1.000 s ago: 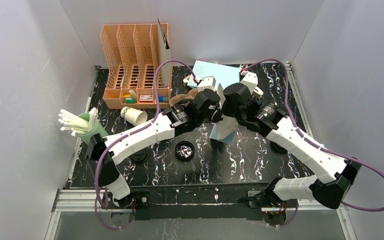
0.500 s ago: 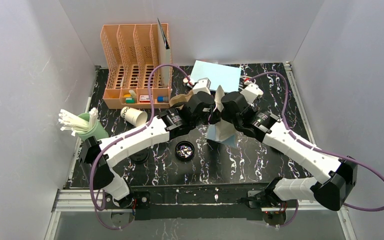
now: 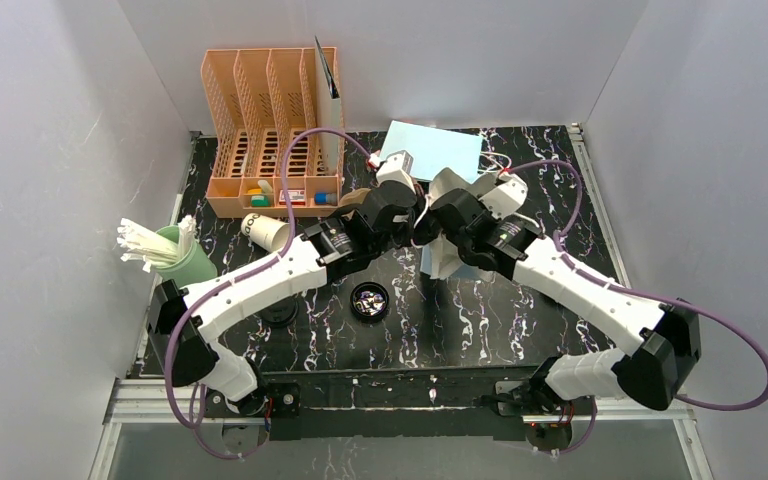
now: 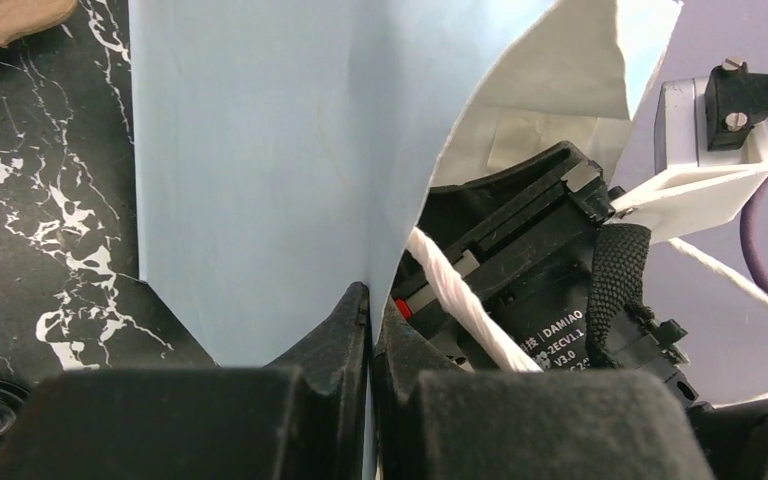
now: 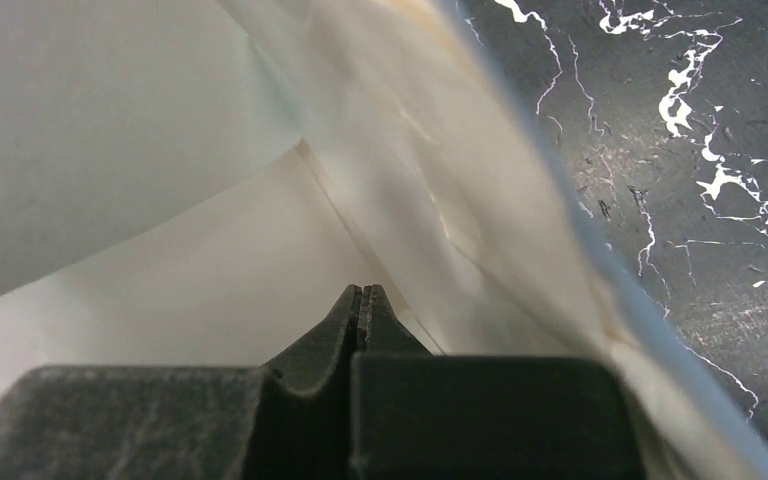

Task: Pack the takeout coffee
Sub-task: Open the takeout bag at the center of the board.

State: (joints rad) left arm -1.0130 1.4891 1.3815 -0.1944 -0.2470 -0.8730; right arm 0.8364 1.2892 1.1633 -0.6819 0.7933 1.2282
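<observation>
I had drawn the paper bag [image 3: 447, 262] rearward and partly open, left end effector [image 4: 368, 300] clamped shut on its wall and right end effector [image 5: 360, 295] shut empty inside it; the takeout coffee [image 3: 368, 300] waited unpacked on the surface [image 3: 490, 325].

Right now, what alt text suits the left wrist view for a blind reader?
The left gripper is shut on the edge of a light-blue paper bag over a black marbled table. Beside the bag's flap, the other arm's black wrist and a white twisted cord show.
</observation>
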